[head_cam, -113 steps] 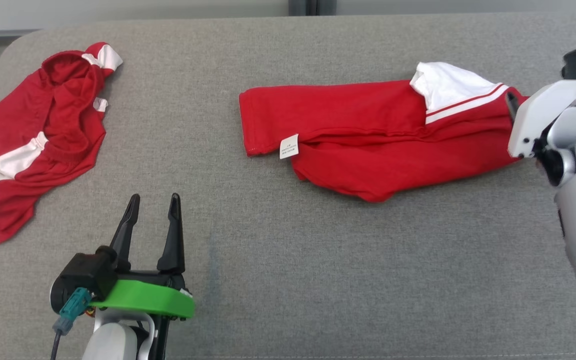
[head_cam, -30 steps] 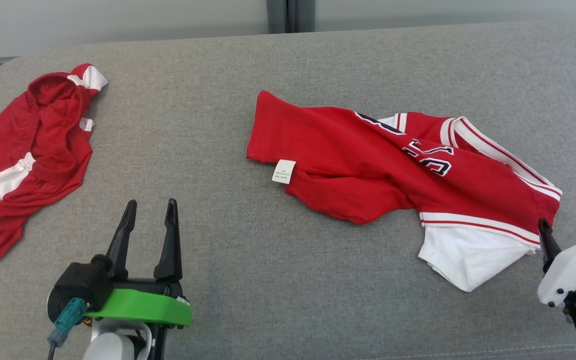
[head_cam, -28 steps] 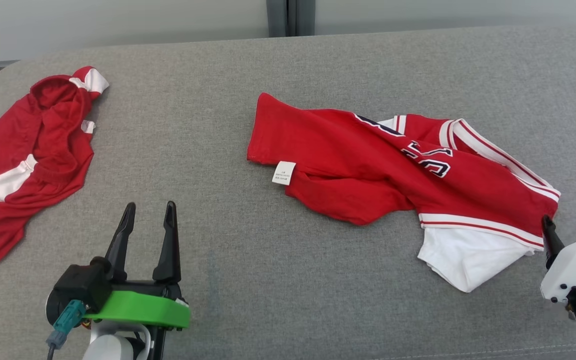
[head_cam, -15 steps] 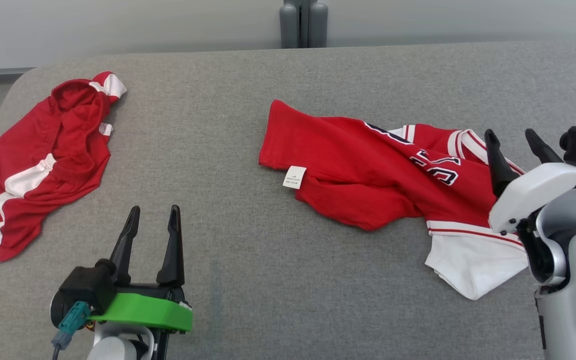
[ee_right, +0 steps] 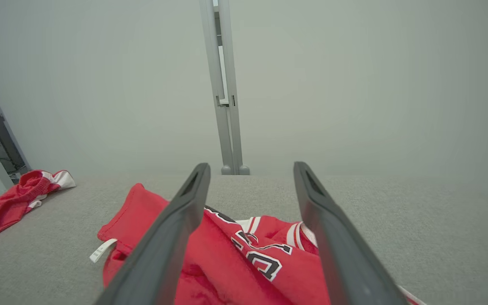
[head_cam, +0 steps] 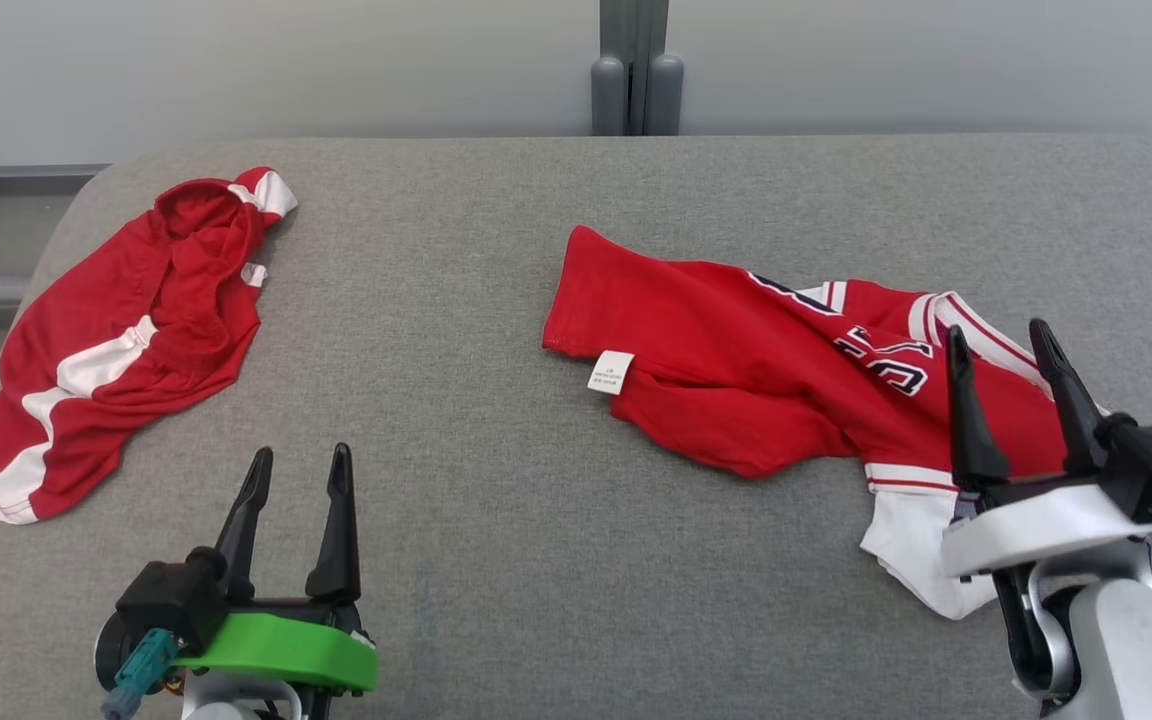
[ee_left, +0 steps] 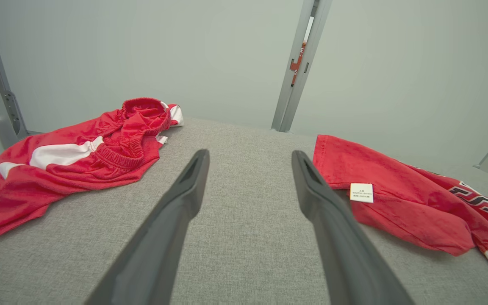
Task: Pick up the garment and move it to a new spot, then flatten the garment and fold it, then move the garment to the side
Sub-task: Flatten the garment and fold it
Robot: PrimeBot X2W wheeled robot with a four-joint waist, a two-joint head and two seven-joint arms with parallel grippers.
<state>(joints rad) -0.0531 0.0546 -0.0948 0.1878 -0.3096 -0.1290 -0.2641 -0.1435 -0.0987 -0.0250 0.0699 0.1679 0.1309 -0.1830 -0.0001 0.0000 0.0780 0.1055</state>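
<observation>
- The red shirt lies crumpled on the right half of the grey surface, stretched from the middle toward the right edge.
- Its left end is plain red, with a small white label hanging at the near hem.
- Dark lettering with white outlines shows on the right part, next to white-and-red striped trim.
- A white sleeve sticks out from the shirt's near right corner, flat on the surface.
- The right end effector is over the shirt's right end, its two fingers spread wide with nothing held between them; whether they touch the cloth cannot be told.
- The left end effector is over bare surface, well apart from the shirt, also spread wide and holding nothing.
- Red shorts with white stripes lie bunched at the far left corner of the surface.
- A grey post stands behind the surface against a pale wall.
</observation>
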